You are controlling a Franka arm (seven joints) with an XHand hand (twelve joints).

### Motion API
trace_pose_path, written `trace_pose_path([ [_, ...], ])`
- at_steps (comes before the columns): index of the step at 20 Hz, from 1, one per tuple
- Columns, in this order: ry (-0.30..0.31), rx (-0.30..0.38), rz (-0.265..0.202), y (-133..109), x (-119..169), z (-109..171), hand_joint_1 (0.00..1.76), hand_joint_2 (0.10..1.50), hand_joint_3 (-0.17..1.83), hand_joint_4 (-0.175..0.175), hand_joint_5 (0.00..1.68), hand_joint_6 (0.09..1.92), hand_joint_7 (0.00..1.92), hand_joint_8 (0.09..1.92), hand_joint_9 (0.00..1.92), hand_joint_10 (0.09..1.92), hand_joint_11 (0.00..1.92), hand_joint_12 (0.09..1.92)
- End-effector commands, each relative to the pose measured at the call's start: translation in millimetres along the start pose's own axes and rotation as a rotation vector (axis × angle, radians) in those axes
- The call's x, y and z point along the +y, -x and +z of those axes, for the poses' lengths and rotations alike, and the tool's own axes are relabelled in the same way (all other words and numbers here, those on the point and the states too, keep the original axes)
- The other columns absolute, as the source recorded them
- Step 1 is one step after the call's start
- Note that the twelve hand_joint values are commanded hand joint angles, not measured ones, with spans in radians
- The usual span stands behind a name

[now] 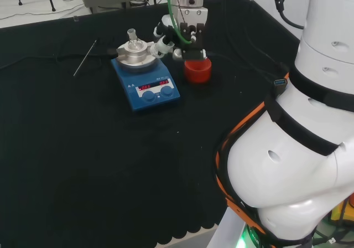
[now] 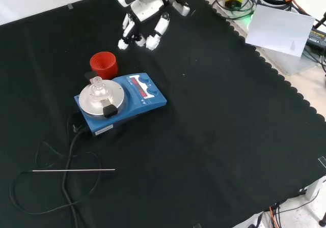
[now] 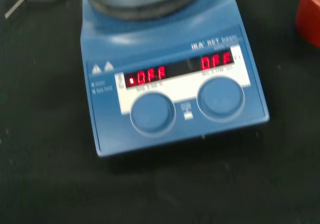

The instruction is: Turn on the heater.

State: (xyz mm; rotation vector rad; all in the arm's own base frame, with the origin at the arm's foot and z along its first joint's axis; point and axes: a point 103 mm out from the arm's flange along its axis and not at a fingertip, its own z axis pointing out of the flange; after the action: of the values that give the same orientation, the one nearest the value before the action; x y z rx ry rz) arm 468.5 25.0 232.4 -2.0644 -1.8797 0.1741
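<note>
The blue heater (image 1: 146,83) stands on the black cloth, a round metal block and a small clear flask (image 1: 133,37) on its plate. Its front panel carries two lit red displays above two blue knobs (image 3: 152,113) (image 3: 220,98). In the front view the heater (image 2: 145,98) sits left of centre. The hand (image 2: 145,11) hovers beyond it, past the red ribbed stand (image 2: 104,64), with relaxed fingers (image 2: 153,37) pointing down and holding nothing. In the head view the hand (image 1: 191,35) is above and to the right of the heater, not touching it.
The red stand (image 1: 197,70) sits right beside the heater. A thin metal rod (image 2: 74,170) and the heater's black cable (image 2: 66,159) lie on the cloth at the front view's lower left. The bench's scalloped edge (image 2: 285,85) runs down the right.
</note>
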Motion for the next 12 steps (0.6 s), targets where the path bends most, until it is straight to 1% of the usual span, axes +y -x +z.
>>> trace_pose_path([
  [1, -0.113, -0.116, 0.007, -4, -21, 11, 0.77, 1.21, -0.17, -0.045, 0.38, 0.09, 1.28, 0.93, 1.42, 0.68, 1.25, 1.04],
  [2, -0.136, -0.130, 0.009, -4, -22, 14, 0.78, 1.22, -0.17, -0.050, 0.38, 0.09, 1.35, 1.01, 1.51, 0.74, 1.39, 1.04],
  [3, -0.156, -0.144, 0.013, -4, -23, 16, 0.78, 1.22, -0.17, -0.052, 0.39, 0.09, 1.41, 1.09, 1.58, 0.82, 1.49, 1.08],
  [6, -0.206, -0.164, 0.018, -4, -25, 24, 0.81, 1.21, -0.17, -0.054, 0.38, 0.09, 1.54, 1.31, 1.72, 1.12, 1.68, 1.36],
  [9, -0.237, -0.179, 0.016, -4, -26, 30, 0.85, 1.20, -0.17, -0.053, 0.36, 0.09, 1.62, 1.44, 1.80, 1.28, 1.78, 1.52],
  [10, -0.247, -0.192, 0.013, -5, -27, 31, 0.89, 1.20, -0.17, -0.053, 0.37, 0.09, 1.64, 1.46, 1.81, 1.31, 1.80, 1.55],
  [12, -0.269, -0.221, 0.005, -9, -27, 35, 1.03, 1.21, -0.17, -0.054, 0.37, 0.09, 1.68, 1.47, 1.82, 1.35, 1.83, 1.57],
])
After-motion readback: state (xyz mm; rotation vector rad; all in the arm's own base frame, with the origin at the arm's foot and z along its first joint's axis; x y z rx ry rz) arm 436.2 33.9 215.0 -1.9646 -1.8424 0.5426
